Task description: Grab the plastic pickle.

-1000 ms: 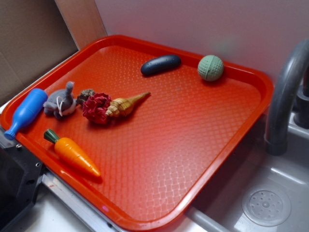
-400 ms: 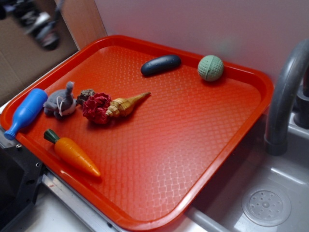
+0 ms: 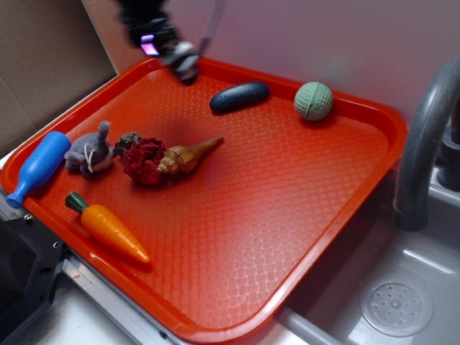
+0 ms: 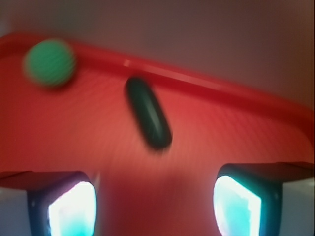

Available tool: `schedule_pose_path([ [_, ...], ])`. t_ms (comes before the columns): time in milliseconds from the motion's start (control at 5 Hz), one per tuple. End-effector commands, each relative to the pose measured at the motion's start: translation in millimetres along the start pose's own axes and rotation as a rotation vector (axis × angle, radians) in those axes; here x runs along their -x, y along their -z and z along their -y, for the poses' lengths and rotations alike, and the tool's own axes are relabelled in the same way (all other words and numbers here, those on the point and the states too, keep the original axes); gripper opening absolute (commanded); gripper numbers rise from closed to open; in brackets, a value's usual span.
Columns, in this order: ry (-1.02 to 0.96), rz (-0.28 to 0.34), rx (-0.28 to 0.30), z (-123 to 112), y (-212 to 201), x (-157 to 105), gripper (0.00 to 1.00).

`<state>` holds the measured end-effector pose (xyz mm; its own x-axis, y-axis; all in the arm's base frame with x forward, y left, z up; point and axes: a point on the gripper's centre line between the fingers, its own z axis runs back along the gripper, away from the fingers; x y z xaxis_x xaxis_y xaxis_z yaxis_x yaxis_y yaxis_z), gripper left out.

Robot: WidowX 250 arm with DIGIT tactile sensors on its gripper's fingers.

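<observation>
Gripper (image 3: 183,65) has just swung in above the tray's (image 3: 374,115) far edge, jaws apart, empty. Plastic pickle (image 3: 239,96) lies untouched just beside; approach under way.

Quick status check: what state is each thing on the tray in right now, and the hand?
Hand: open, empty, above the tray's far left, short of the pickle.
Pickle: lying flat, untouched.
Ball: resting by the far rim.
Bottle: on its side.
Carrot: lying flat.
Shell: on its side, against the red flower.
</observation>
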<state>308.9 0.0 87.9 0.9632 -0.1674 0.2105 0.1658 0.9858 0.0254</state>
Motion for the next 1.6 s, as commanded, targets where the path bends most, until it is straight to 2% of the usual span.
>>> schedule_pose_path([
  [0,0.002,-0.026,-0.012,2.8,16.1,-22.1,1.0],
  [200,0.002,-0.026,-0.012,2.8,16.1,-22.1,1.0],
  [400,0.027,-0.118,-0.04,-4.6,67.2,-29.2,1.0],
  [600,0.047,-0.169,-0.063,-4.3,106.2,-25.5,1.0],
  [800,0.091,-0.164,-0.072,-1.2,115.0,-20.7,1.0],
  [1000,0.086,-0.156,-0.069,1.8,111.0,-17.3,0.0],
  [1200,0.096,-0.146,-0.084,3.0,110.0,-14.2,0.0],
  [1400,0.078,-0.153,-0.074,2.4,93.5,-5.7,0.0],
])
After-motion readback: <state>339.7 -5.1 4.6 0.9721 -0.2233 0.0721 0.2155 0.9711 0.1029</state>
